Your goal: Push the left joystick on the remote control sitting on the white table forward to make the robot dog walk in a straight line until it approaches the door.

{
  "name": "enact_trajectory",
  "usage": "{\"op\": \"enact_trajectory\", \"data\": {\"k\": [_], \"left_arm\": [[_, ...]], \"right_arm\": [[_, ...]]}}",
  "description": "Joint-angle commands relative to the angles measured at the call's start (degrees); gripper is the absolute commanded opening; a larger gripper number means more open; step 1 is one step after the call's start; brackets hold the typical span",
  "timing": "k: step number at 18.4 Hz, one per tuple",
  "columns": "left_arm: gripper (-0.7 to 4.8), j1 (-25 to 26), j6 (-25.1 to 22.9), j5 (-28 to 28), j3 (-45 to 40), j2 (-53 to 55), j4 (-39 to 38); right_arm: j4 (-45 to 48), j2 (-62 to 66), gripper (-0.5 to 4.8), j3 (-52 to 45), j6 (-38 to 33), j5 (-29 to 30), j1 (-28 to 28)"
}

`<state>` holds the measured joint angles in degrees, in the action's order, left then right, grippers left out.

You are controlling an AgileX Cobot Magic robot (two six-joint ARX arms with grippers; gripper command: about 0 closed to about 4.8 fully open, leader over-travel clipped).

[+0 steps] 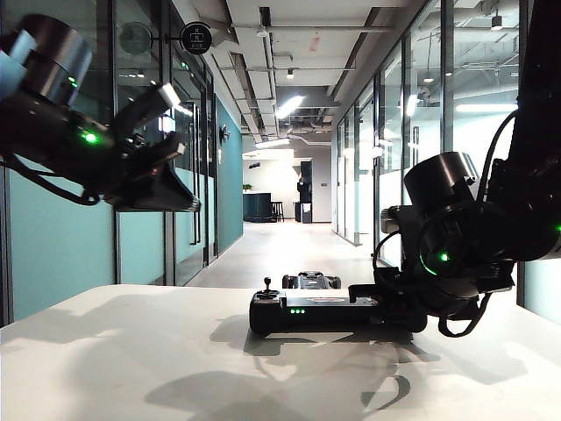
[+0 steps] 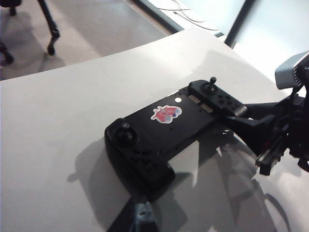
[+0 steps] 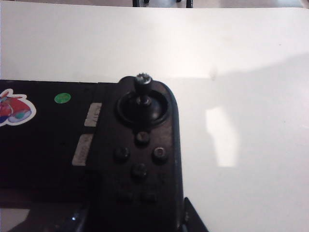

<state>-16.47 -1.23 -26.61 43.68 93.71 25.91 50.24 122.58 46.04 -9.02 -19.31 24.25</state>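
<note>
exterior view: the wide black gamepad-shaped remote control lies flat on the large plain white surface, its thin left joystick upright. the small dark robot dog stands just behind it, facing the corridor. the left tool hangs high and well apart with jaws shut, empty. the right tool is low at the controller's right end.

left wrist view: the right tool's jaws seem clamped on that end, steadying it. the left stick has bare surface all around; come down on its cap, then nudge forward gently.

right wrist view: the far surface edge leaves ample room.
</note>
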Motion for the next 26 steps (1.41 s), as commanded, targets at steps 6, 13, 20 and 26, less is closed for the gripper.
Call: {"op": "enact_trajectory", "data": {"k": [6,13,20,26], "left_arm": [[-0.06,-0.15,-0.77,-5.86,8.39,9.27,-1.44],[-0.06,-0.17,-1.79,-7.28,10.99,14.69,-1.62],[-0.06,-0.17,-1.99,-8.55,16.66,19.06,-4.13],[-0.06,-0.17,-4.57,-8.79,20.94,23.23,-6.80]], "right_arm": [[1.81,-0.42,1.39,0.52,-0.20,-0.68,0.00],[1.84,-0.39,1.39,0.50,-0.20,-0.66,0.00],[1.81,-0.39,1.39,0.50,-0.20,-0.42,0.00],[1.81,-0.39,1.39,0.50,-0.20,-0.48,0.00]]}}
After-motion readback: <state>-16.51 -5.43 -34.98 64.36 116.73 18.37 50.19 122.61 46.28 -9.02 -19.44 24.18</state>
